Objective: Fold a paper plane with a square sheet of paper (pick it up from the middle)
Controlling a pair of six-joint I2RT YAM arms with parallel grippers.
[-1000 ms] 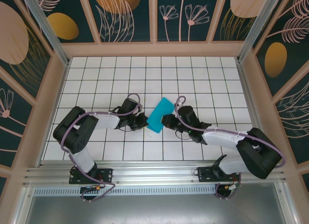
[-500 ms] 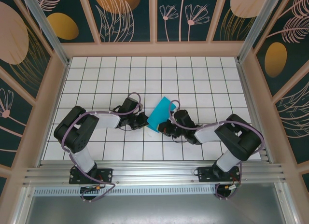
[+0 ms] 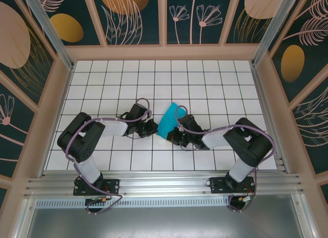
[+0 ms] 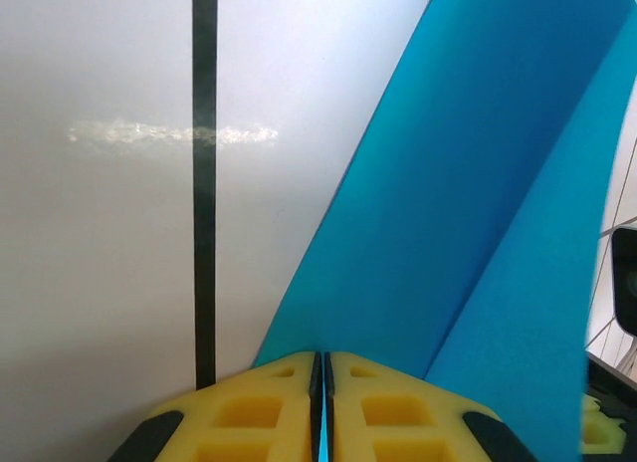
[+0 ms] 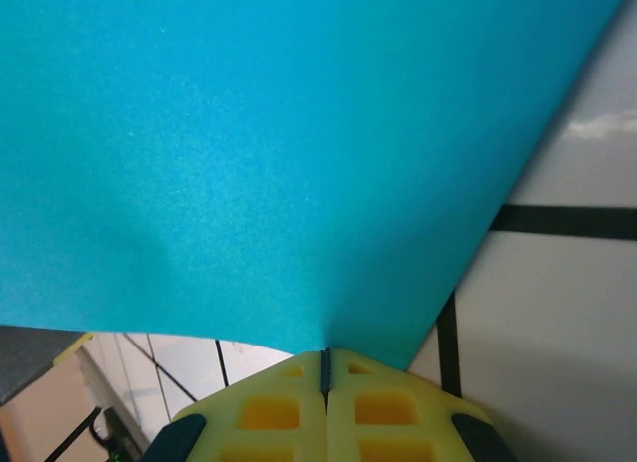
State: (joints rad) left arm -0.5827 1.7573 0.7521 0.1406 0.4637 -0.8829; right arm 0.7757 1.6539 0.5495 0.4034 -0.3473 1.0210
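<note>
The square sheet of paper (image 3: 170, 119) is a narrow, creased teal shape raised off the white tiles between my two grippers. My left gripper (image 3: 154, 129) holds its lower left end. In the left wrist view a teal sliver shows between the shut yellow pads of the left gripper (image 4: 321, 367), and the paper (image 4: 478, 183) fans up and to the right with a crease. My right gripper (image 3: 173, 134) sits at the paper's lower right edge. In the right wrist view the paper (image 5: 279, 133) curves down to the tip of the right gripper (image 5: 325, 359), whose jaws are pressed together on its edge.
The white grid table (image 3: 215, 84) is fenced by wooden walls at the back and both sides. A metal rail (image 3: 164, 184) with the arm bases runs along the near edge. Both arms lie low, elbows outward.
My right gripper has slid left to the paper's lower edge, its arm folding in. The paper has drawn in narrower. The left arm has stayed put.
</note>
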